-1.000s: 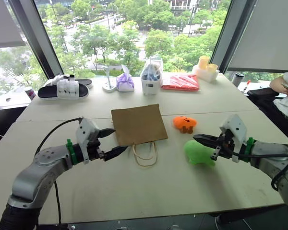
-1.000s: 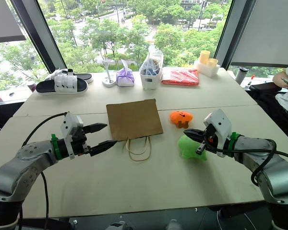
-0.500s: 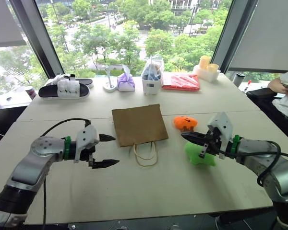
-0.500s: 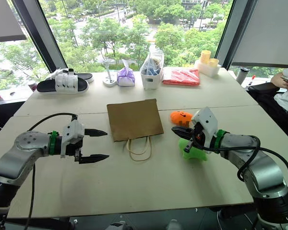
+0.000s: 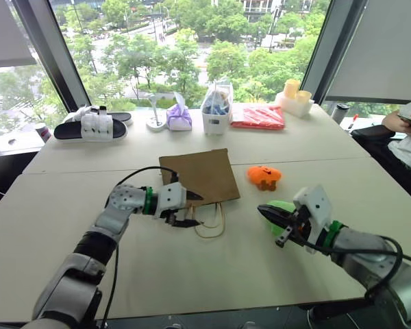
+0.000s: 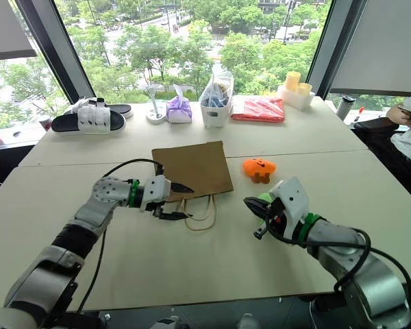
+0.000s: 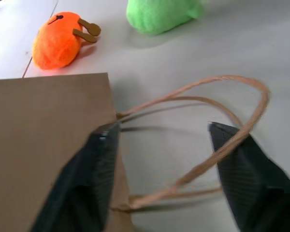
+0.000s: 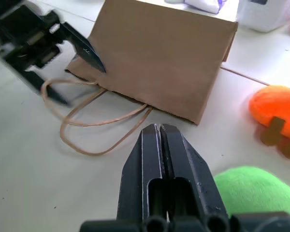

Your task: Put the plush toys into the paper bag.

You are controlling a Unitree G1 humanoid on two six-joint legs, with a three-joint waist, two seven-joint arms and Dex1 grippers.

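Observation:
The brown paper bag (image 5: 198,175) lies flat mid-table, its loop handles (image 5: 212,223) toward me. My left gripper (image 5: 195,210) is open at the bag's mouth. In the left wrist view one of its fingers (image 7: 99,164) rests over the mouth's corner, and the handles (image 7: 222,145) run between the two fingers. The orange plush toy (image 5: 264,176) lies just right of the bag. A green plush toy (image 5: 282,207) sits nearer me, partly hidden behind my right gripper (image 5: 260,208). That gripper is shut and empty, pointing left toward the handles.
Along the window edge stand a black-and-white slipper (image 5: 89,127), a purple pouch (image 5: 179,118), a white tub with a clear bag (image 5: 217,110), a red packet (image 5: 257,116) and yellow cups (image 5: 292,96). A person (image 5: 407,127) sits at the far right.
My left gripper swung right to the bag's mouth and handles, and its fingers narrowed. My right gripper drew back toward me, in front of the green toy, staying shut.

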